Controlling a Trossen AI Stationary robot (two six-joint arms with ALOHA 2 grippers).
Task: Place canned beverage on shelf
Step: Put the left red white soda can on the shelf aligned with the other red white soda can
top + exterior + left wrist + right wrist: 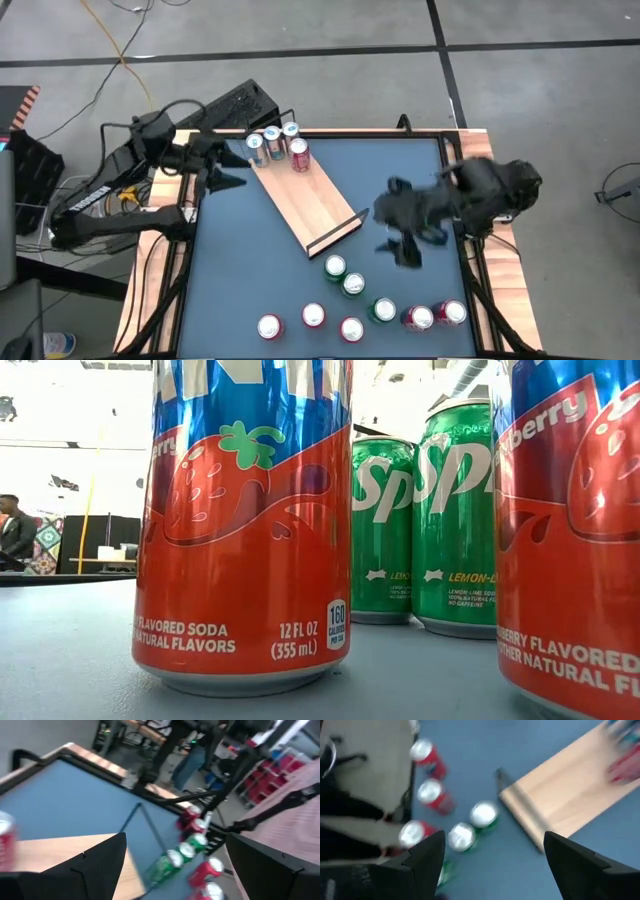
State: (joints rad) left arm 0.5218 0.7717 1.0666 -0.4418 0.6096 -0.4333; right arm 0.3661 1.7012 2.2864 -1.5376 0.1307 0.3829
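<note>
shelf [305, 200] diagonal, four cans [275, 145] aboard

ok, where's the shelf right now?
In the high view the shelf lies diagonally on the blue table, toward the far left, with four cans at its far end beside the left hand.
</note>
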